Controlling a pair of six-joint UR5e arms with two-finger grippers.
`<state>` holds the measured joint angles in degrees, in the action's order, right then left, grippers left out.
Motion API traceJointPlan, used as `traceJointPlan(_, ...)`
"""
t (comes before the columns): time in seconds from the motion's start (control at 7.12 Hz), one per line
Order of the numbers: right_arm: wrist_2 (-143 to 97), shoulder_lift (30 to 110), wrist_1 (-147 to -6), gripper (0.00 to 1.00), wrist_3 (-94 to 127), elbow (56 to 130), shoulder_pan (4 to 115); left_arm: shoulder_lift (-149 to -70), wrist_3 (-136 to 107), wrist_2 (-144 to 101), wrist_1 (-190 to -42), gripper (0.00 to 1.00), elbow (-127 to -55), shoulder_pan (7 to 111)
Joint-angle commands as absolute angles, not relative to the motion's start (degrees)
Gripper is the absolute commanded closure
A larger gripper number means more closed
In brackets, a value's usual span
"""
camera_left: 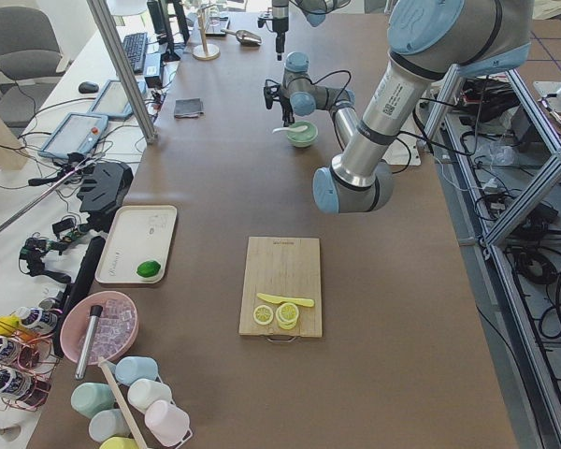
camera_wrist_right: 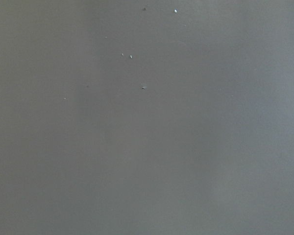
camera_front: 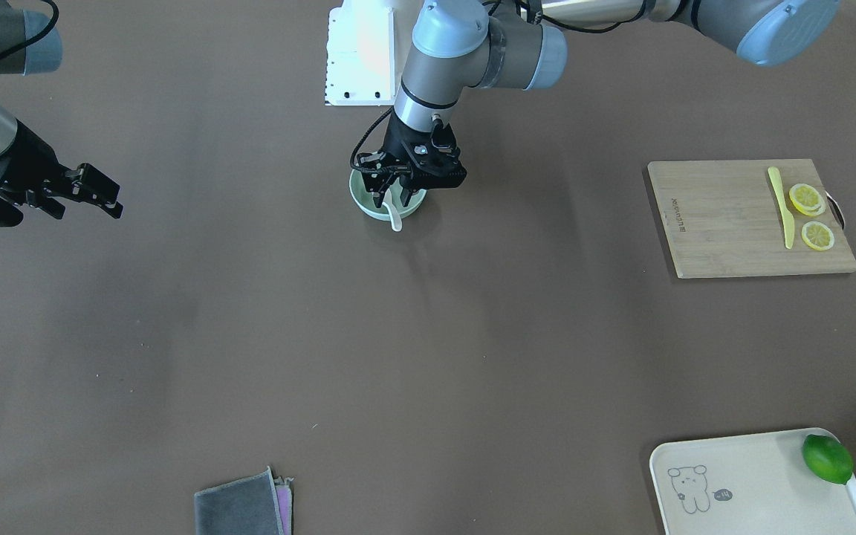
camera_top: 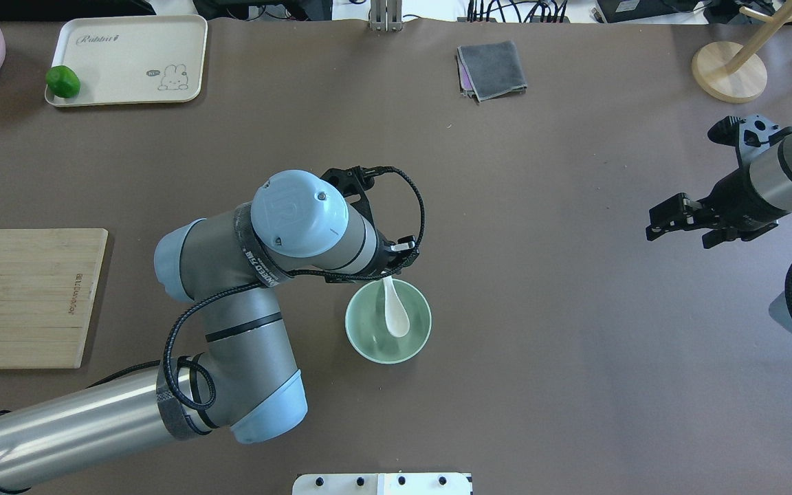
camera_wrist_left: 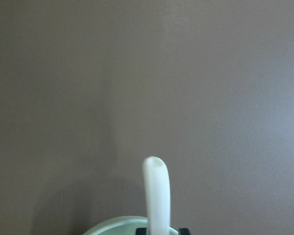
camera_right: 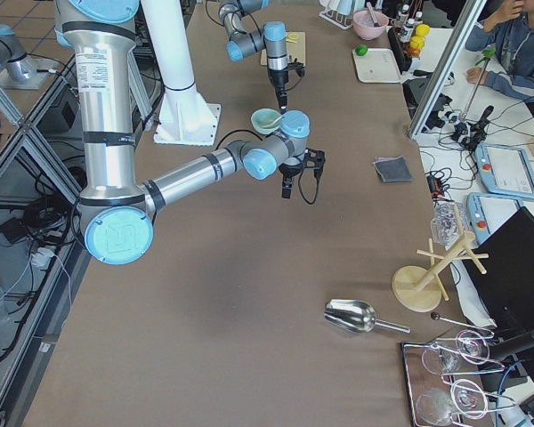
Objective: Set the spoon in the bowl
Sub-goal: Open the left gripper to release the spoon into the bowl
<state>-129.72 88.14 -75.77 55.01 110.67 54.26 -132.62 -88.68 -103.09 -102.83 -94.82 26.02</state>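
The pale mint-green bowl [camera_top: 367, 338] stands near the middle of the table, close to my base. It also shows in the front view [camera_front: 363, 200]. The white spoon [camera_top: 396, 317] has its scoop inside the bowl. Its handle [camera_front: 395, 220] slants up over the rim away from my base. In the left wrist view the handle [camera_wrist_left: 157, 196] rises between two black fingertips above the bowl's rim [camera_wrist_left: 112, 226]. My left gripper [camera_front: 393, 195] hangs over the bowl, partly open and letting go of the spoon's handle. My right gripper [camera_top: 674, 225] is open and empty, far off at the table's right side.
A wooden chopping board [camera_front: 725, 223] holds a yellow knife [camera_front: 783, 208] and lemon slices [camera_front: 807, 199]. A cream tray [camera_front: 755, 483] holds a lime [camera_front: 828, 458]. A grey cloth [camera_front: 242, 509] lies at the far edge. A wooden stand [camera_top: 729, 72] is at the far right.
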Motion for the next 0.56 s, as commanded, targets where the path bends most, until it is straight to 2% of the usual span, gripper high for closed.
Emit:
traceJointPlan(0.0, -130.5, 88.3, -75.7, 0.00, 54.9, 110.8, 55.0, -132.5, -88.6, -102.8, -102.7, 0.02, -95.6, 26.1)
traceJointPlan(0.14, -132.3, 88.3, -75.7, 0.00, 54.8, 110.9, 56.6, -132.0, -88.3, -103.1, -102.0, 0.02, -97.9, 26.4)
traceJointPlan(0.42, -132.6, 89.9, -75.7, 0.00, 50.3, 110.7, 59.4, -127.1, -75.8, -106.0, -87.7, 0.02, -110.5, 29.2)
